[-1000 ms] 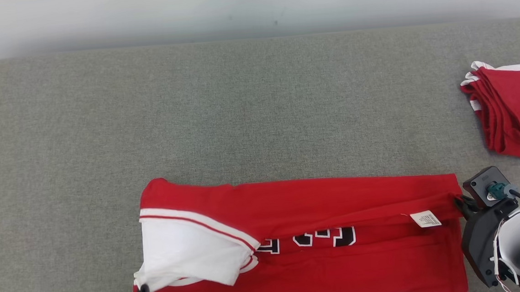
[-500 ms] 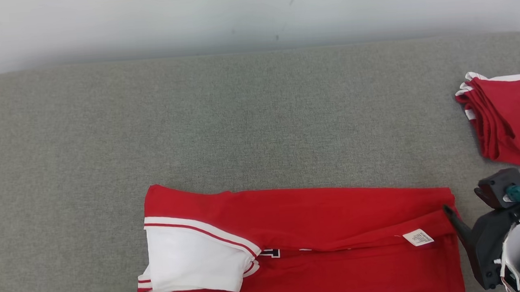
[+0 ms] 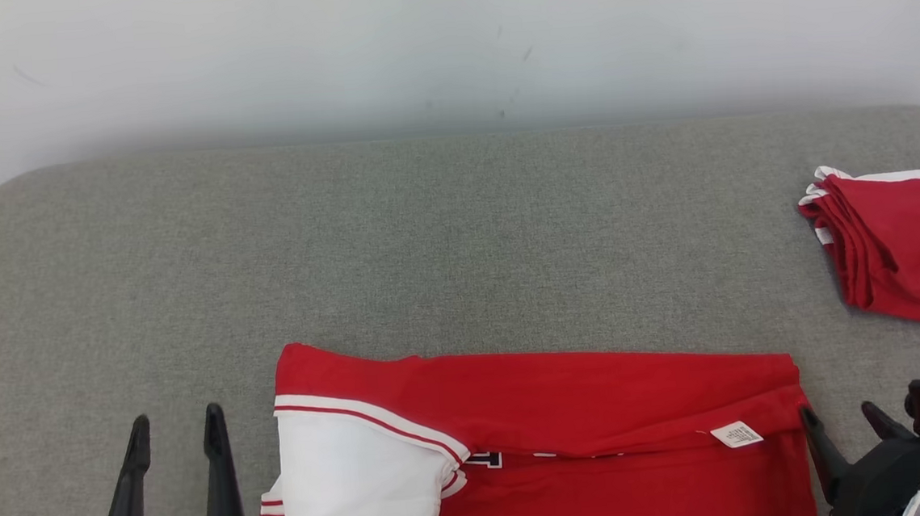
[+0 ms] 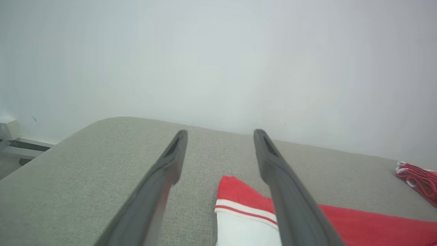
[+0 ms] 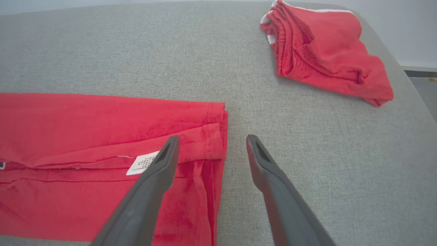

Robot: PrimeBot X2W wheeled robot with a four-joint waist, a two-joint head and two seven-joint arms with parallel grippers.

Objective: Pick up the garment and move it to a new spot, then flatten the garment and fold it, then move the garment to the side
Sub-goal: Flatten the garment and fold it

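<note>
The red garment (image 3: 583, 395) is lying folded lengthwise along the near side of the grey worktop (image 3: 458, 234), looking soft, light and floppy, so I'd be pinching its doubled corners. The left hand (image 3: 176, 415) is hovering open and empty just beside the garment's white-sleeved end, the right hand (image 3: 835, 410) likewise at its hem end. The garment's near edge is running out of view, its lettering (image 3: 482, 459) mostly tucked under a fold.

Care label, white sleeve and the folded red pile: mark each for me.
care label (image 3: 736, 434), head view, middle of the white tag.
white sleeve (image 3: 350, 476), head view, middle of its white cloth.
folded red pile (image 5: 327, 48), right wrist view, top layer's middle.
</note>
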